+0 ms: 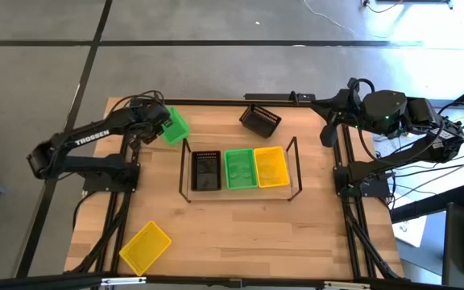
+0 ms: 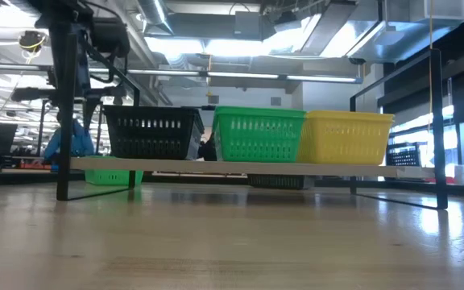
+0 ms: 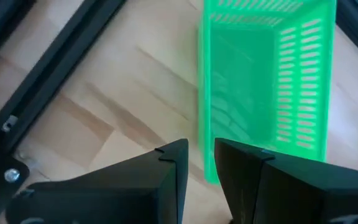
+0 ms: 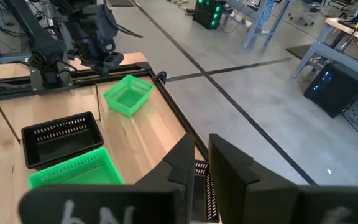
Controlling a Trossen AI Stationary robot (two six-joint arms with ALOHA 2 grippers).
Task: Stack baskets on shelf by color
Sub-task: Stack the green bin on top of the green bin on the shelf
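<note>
My left gripper [image 3: 201,171] is at the table's far left, slightly open above a loose green basket [image 1: 175,126] that sits tilted there and also shows in the right wrist view [image 4: 128,94]. The wire shelf [image 1: 296,165] stands mid-table. On its wood base sit a black basket [image 1: 206,170], a green basket [image 1: 240,167] and a yellow basket [image 1: 270,165], side by side. A second black basket [image 1: 260,119] lies on the table beyond the shelf. A second yellow basket [image 1: 145,246] lies near the near left corner. My right gripper [image 4: 202,165] waits shut over the far right side, holding nothing. My left gripper hovers above the loose green basket near a corner [image 3: 207,163], not yet holding it. The fingers point down from above. The basket rests on the table.
A black metal frame [image 1: 341,161] runs around the tabletop. Bare wood lies between the shelf and the near edge [image 1: 248,234]. Beyond the table is a grey floor with workshop benches [image 4: 347,37].
</note>
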